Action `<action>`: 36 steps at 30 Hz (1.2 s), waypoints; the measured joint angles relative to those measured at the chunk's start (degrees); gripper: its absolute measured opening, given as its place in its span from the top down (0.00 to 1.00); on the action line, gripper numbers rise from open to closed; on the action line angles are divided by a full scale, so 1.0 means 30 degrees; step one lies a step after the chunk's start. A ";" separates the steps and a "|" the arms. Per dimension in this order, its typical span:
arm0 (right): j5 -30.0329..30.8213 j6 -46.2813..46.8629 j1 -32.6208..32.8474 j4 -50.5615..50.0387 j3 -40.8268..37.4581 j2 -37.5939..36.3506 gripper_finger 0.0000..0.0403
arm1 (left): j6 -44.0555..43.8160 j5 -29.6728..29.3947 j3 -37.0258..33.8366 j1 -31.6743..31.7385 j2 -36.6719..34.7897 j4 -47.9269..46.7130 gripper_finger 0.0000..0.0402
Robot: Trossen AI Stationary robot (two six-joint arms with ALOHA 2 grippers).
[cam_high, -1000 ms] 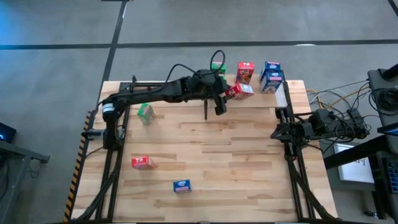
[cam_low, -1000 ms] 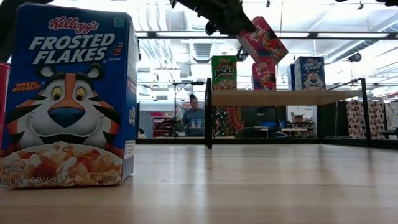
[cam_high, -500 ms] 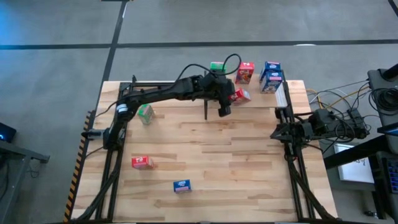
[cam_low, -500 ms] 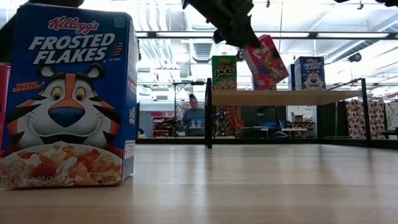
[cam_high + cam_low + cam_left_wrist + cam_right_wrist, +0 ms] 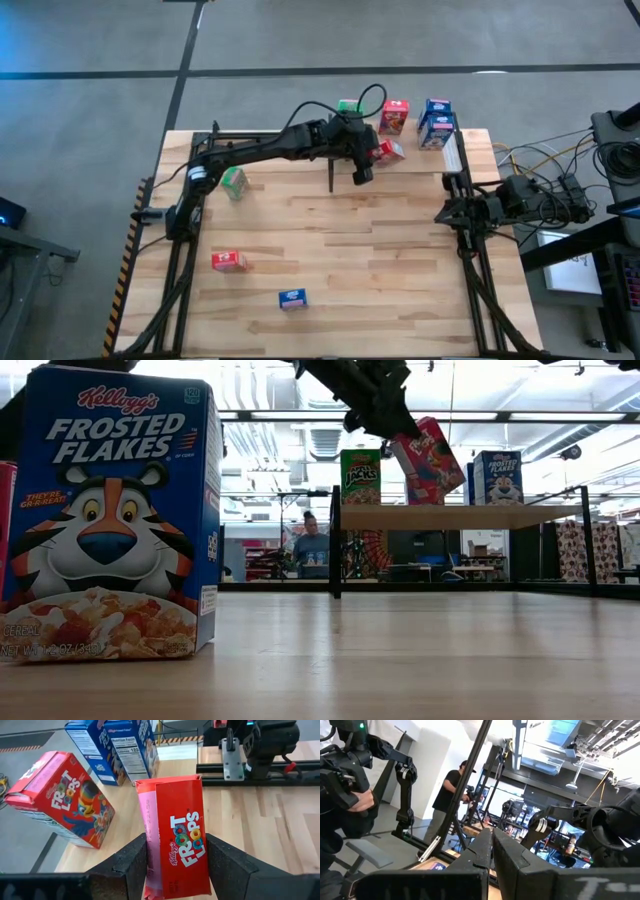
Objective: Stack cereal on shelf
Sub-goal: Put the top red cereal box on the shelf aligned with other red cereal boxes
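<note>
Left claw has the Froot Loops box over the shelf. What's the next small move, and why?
Probably tip the Froot Loops box upright, then lower it onto the shelf. The left claw grips it tilted above the shelf, leaning over the other Froot Loops box already there beside the Apple Jacks box. Released now, it would likely topple. The right claw waits shut at the table's right side.

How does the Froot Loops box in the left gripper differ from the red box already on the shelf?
The held Froot Loops box hangs tilted above the shelf, clamped in the left gripper. The red box on the shelf rests on the panel, free of any gripper. In the left wrist view the held box shows its narrow side, the shelved one its front. Both are red Froot Loops boxes.
</note>
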 joint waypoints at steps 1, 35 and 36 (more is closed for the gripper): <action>0.0000 0.0000 0.0000 -0.0004 0.0000 0.0000 0.98 | 0.0012 -0.0007 0.0000 0.0012 0.0000 0.0020 0.59; 0.0608 0.0397 -0.0007 -0.0066 0.0000 0.0000 0.98 | 0.0757 -0.0007 0.2774 -0.0231 -0.0022 -0.3007 0.44; 0.1070 0.0567 -0.0007 -0.0066 0.0000 0.0000 0.98 | 0.0752 -0.0004 0.3071 -0.0292 -0.0022 -0.3539 0.44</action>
